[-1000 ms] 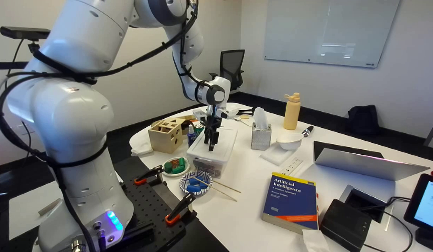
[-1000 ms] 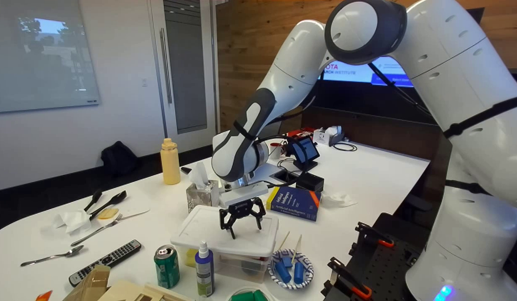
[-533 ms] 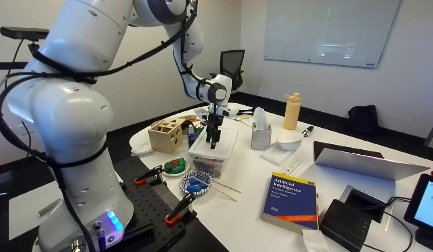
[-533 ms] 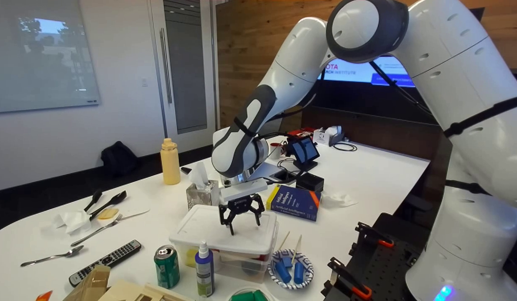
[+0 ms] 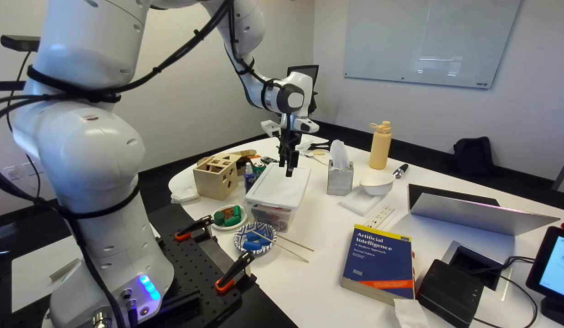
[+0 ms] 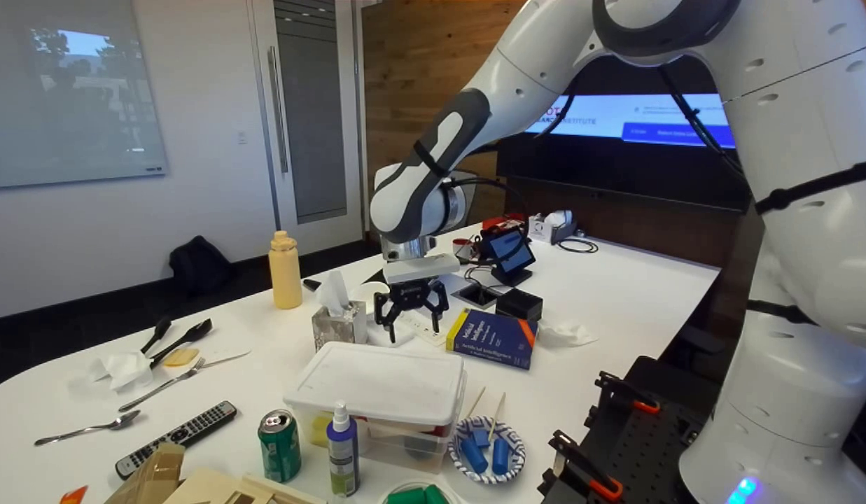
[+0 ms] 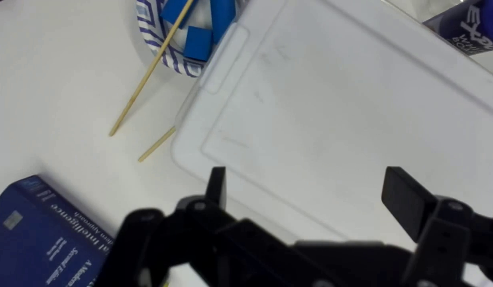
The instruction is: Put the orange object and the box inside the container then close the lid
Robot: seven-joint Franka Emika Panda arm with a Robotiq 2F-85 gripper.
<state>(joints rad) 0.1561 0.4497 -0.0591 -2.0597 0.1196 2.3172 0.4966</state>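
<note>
The clear container [image 5: 270, 217] stands on the table, also in an exterior view [image 6: 390, 446]. The whitish lid [image 6: 380, 381] lies flat on top of it, also in an exterior view [image 5: 279, 187] and the wrist view [image 7: 310, 99]. I cannot tell whether its edges are clipped. Something yellow [image 6: 320, 428] and something red show through the tub wall; I cannot tell which is the orange object or the box. My gripper [image 6: 414, 333] is open and empty above the lid, apart from it, also in an exterior view [image 5: 286, 168] and the wrist view [image 7: 310, 191].
A spray bottle [image 6: 343, 455] and a green can [image 6: 279, 448] stand close beside the container. A bowl of blue blocks [image 6: 518, 458] with sticks, a plate of green blocks [image 5: 218, 226], a tissue box [image 5: 340, 177], a book [image 5: 380, 259] and a wooden box [image 5: 213, 182] are around it.
My gripper has risen from just over the lid and moved away from the robot base, still open. The lid shifted slightly between the first two moments, then stayed put.
</note>
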